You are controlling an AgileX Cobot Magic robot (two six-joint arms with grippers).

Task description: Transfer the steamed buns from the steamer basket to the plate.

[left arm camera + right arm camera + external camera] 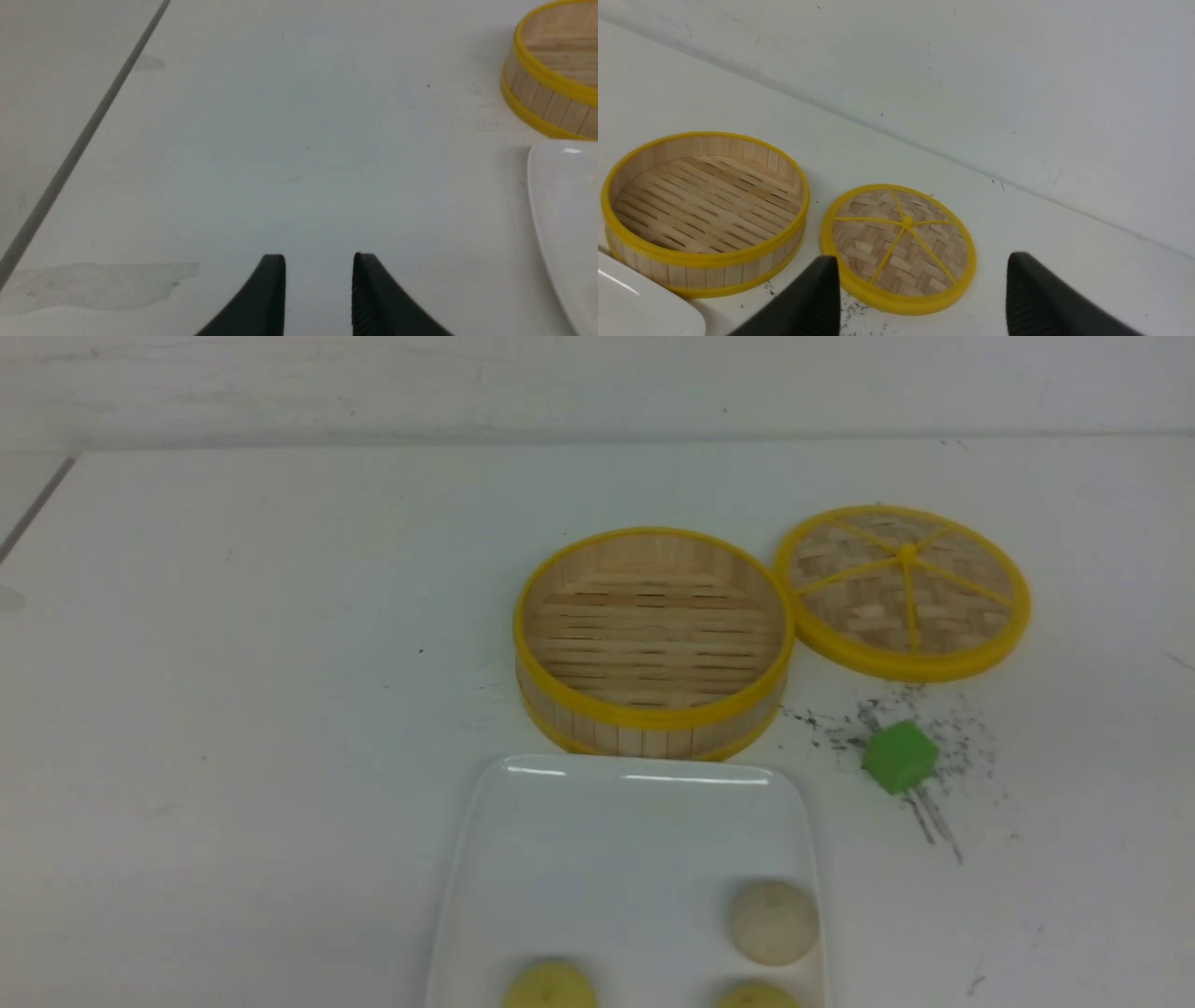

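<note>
Steamer basket: round, yellow-rimmed steamer basket (653,714), lidless, bare slatted floor showing; stands just beyond the plate.
Plate: white plate (616,859), three steamed buns on it: a beige bun (774,922) near the right edge, a pale yellow bun (754,997) nearer the robot, another yellow bun (550,987) farther left; both yellow ones partly cut off by the front view.
Lid: woven lid (906,588), flat on the table (233,709), right of the basket.
Left gripper: left gripper (318,256), fingers parted, holding nothing; buns well apart from it.
Right gripper: right gripper (923,259), fingers wide apart, unloaded; no bun between them.
</note>
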